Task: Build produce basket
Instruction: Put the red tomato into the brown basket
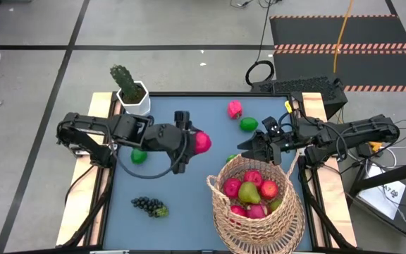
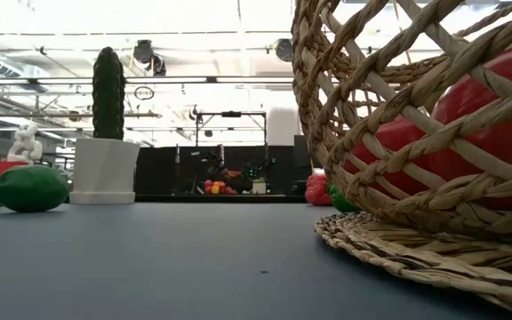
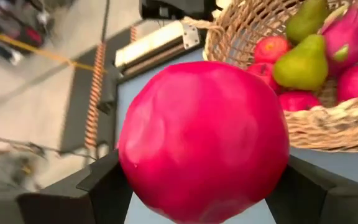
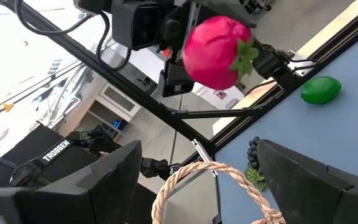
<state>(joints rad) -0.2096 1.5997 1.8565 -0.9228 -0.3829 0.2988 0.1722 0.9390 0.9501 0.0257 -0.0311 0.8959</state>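
The middle of the blue surface (image 1: 189, 190) lies bare between the arms. The left end effector (image 1: 197, 142) grips a round pink fruit (image 1: 201, 142) above it. The basket (image 1: 258, 212), full of apples and a pear, sits by the near right edge. The right end effector (image 1: 249, 149) waits open beside its handle. A lime (image 1: 139, 156) and grapes (image 1: 149, 205) lie loose.

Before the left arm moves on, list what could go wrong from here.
1. The left gripper holds a round pink fruit in the air beside the basket; it could slip and roll away.
2. The right gripper, open, sits at the basket handle, so the arms may collide.
3. The basket is already piled with fruit; another piece might roll off.
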